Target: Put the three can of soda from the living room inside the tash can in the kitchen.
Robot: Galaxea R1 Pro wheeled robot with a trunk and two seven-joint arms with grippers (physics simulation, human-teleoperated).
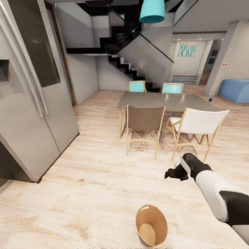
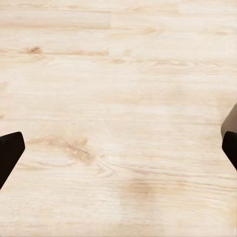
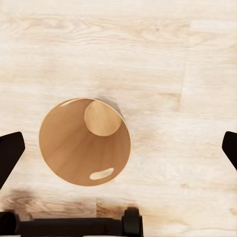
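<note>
The tash can (image 1: 151, 224) stands on the wooden floor close in front of me, dark outside and wood-toned inside. From above in the right wrist view the tash can (image 3: 84, 143) holds nothing, and its handle slot shows near the rim. My right gripper (image 1: 172, 173) hangs above the floor, up and to the right of the bin. Its fingers (image 3: 11, 150) stand wide open and empty. The left gripper (image 2: 118, 148) is open over bare floorboards. Two of the three cans of soda are out of view.
A tall steel fridge (image 1: 31, 103) stands on the left. Ahead is a dining table (image 1: 166, 101) with several chairs, a white chair (image 1: 200, 124) nearest my right arm. Stairs rise behind, and a blue sofa (image 1: 235, 90) sits far right. My base (image 3: 74, 224) edges the bin.
</note>
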